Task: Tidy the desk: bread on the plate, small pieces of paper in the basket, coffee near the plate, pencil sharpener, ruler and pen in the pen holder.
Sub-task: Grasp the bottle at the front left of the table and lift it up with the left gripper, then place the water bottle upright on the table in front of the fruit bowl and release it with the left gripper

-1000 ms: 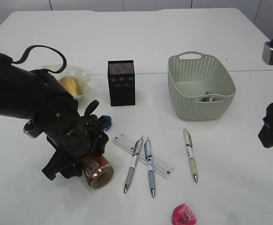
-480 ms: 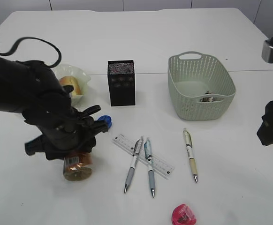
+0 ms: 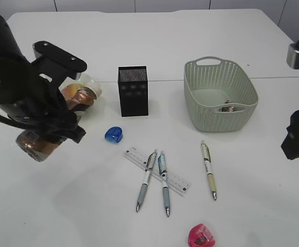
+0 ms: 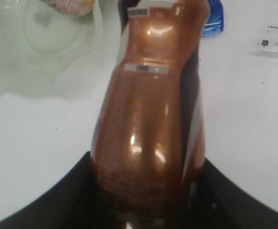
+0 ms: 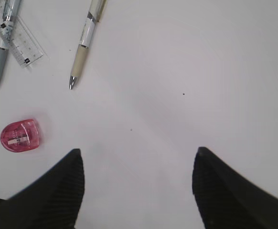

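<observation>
The left pincer (image 3: 47, 135) is clamped on the brown coffee bottle (image 3: 36, 144), which hangs clear of the desk (image 3: 154, 41) near its left edge. In the exterior view the bottle lies tilted, its base toward the front-left and its cap end pointing back-right toward the plate (image 3: 90, 82), so its long axis already runs roughly at the place it has to go. The left wrist view shows the bottle (image 4: 151, 109) filling the gap between the jaws, with the pale plate (image 4: 34, 57) just beyond its far end and to the left, a bit of bread (image 4: 69, 5) on it at the top of the view.

The move that follows, as I judge it, is to lay the bottle down on its side on the plate. That calls for keeping the long axis tilted while shifting a little back toward the plate, without knocking the rim or the black mesh pen holder (image 3: 133, 90) standing to the plate's right.

The right pincer (image 5: 136, 186) stands apart and empty, well above the front-right part of the desk. It is the nearer arm for the pink pencil sharpener (image 5: 19, 136), the cream pen (image 5: 84, 40), the two grey pens (image 3: 154, 180) and the clear ruler (image 3: 157, 170). The blue sharpener (image 3: 113, 135) lies nearer the left arm. The basket (image 3: 219, 95) sits toward the back right with paper scraps (image 3: 229, 108) inside.
</observation>
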